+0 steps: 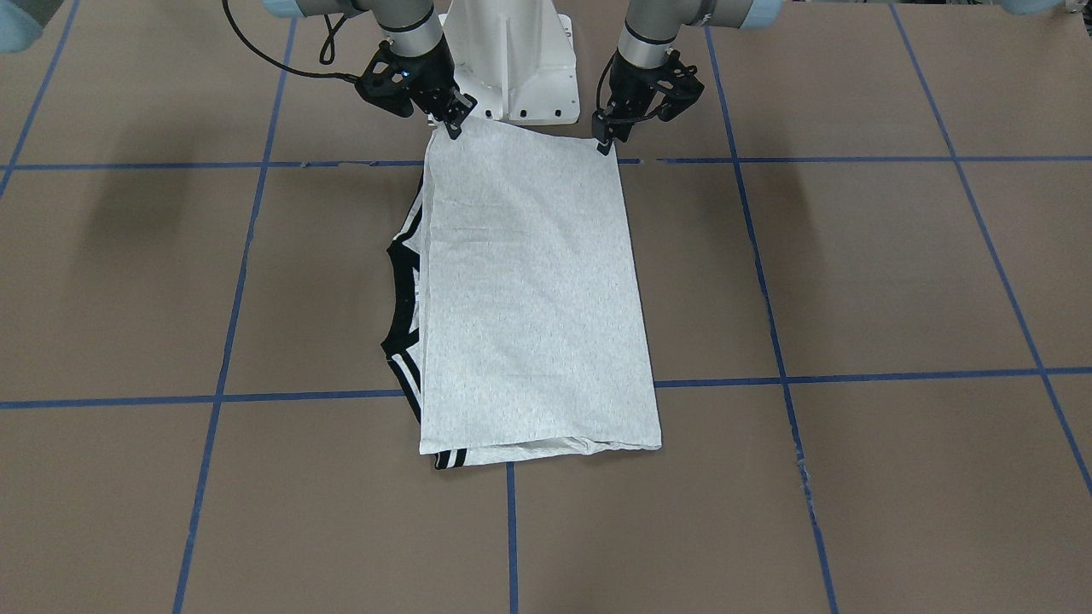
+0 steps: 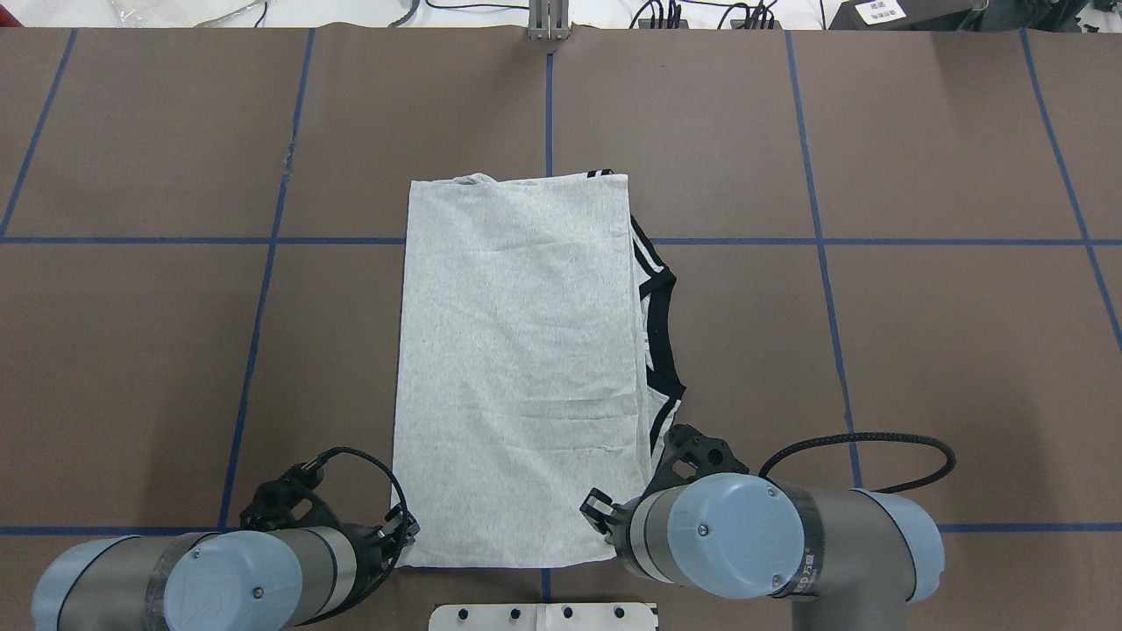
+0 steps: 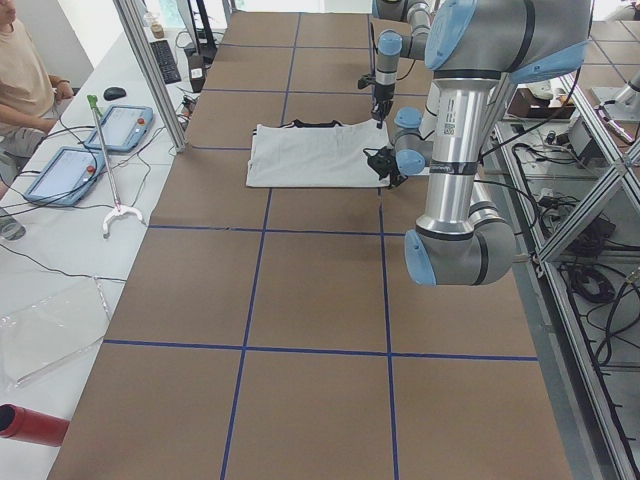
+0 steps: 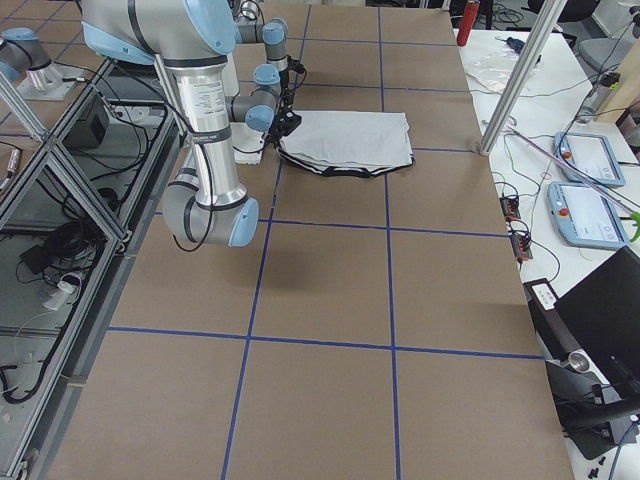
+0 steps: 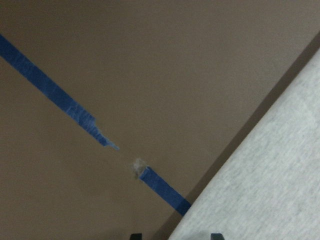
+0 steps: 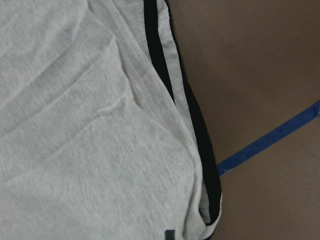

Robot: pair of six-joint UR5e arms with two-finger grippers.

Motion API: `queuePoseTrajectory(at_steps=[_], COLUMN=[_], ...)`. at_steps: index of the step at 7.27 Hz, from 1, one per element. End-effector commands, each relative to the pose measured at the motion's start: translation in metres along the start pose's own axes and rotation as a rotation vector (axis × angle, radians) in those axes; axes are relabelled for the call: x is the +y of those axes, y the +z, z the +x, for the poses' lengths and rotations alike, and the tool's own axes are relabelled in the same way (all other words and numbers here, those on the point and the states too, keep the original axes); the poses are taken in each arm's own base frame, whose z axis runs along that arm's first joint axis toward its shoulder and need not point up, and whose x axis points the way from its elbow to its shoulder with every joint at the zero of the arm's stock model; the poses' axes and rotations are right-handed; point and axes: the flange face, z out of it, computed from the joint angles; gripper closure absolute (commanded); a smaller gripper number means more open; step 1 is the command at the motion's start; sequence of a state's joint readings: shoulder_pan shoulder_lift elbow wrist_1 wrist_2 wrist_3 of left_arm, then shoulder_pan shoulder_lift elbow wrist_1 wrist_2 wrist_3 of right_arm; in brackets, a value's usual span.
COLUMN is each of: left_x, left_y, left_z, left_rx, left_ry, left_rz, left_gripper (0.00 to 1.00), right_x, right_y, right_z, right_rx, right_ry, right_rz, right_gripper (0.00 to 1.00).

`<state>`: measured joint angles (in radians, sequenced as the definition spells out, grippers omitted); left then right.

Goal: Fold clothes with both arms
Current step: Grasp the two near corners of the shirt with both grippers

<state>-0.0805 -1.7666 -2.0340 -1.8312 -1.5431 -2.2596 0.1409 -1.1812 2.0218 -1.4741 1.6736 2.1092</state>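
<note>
The grey T-shirt (image 1: 537,290) lies folded lengthwise in a long rectangle, plain side up; its print is hidden. The black collar and striped trim (image 2: 662,324) stick out along the edge on my right. My left gripper (image 1: 606,143) is low at the near corner on my left. In the left wrist view its fingertips (image 5: 136,236) stand apart, straddling the shirt's edge (image 5: 270,175). My right gripper (image 1: 452,126) is at the other near corner. In the right wrist view a single dark tip (image 6: 170,234) sits on the cloth (image 6: 75,125), so it looks shut there.
The white pedestal base (image 1: 512,68) stands just behind the shirt's near edge, between the arms. Blue tape lines (image 2: 263,241) grid the brown table. An operator (image 3: 20,70), tablets (image 3: 120,125) and a red cylinder (image 3: 30,425) are beside the table's far side.
</note>
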Motion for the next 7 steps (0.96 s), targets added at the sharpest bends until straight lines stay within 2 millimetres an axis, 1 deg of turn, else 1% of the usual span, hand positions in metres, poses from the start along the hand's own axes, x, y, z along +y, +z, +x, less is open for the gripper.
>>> queuePoseTrajectory(at_steps=[1,2,3,4,6,7], left_x=[0.011,0.012,0.012,0.012,0.010,0.011], left_y=[0.004,0.003,0.003,0.002,-0.002,-0.011], left_z=[-0.005,-0.004,-0.004,-0.005,-0.004,-0.001], left_rx=[-0.013,-0.011,-0.011,-0.011,-0.005,0.007], left_ry=[0.013,0.013,0.012,0.012,0.011,0.010], left_rz=[-0.012,-0.016,-0.016,-0.016,-0.018,-0.026], left_gripper=[0.45,0.50,0.71,1.00,1.00,1.00], right_x=[-0.001,-0.001,0.000,0.000,-0.002,-0.002], right_y=[0.000,0.000,0.000,0.000,0.000,-0.001], right_z=[0.001,0.001,0.000,0.000,0.000,0.000], right_rx=[0.001,0.001,0.000,0.000,-0.001,-0.002], right_ry=[0.000,0.000,0.000,0.000,0.001,0.000], right_rz=[0.001,0.001,0.000,0.000,0.004,0.004], right_gripper=[1.00,1.00,1.00,1.00,1.00,1.00])
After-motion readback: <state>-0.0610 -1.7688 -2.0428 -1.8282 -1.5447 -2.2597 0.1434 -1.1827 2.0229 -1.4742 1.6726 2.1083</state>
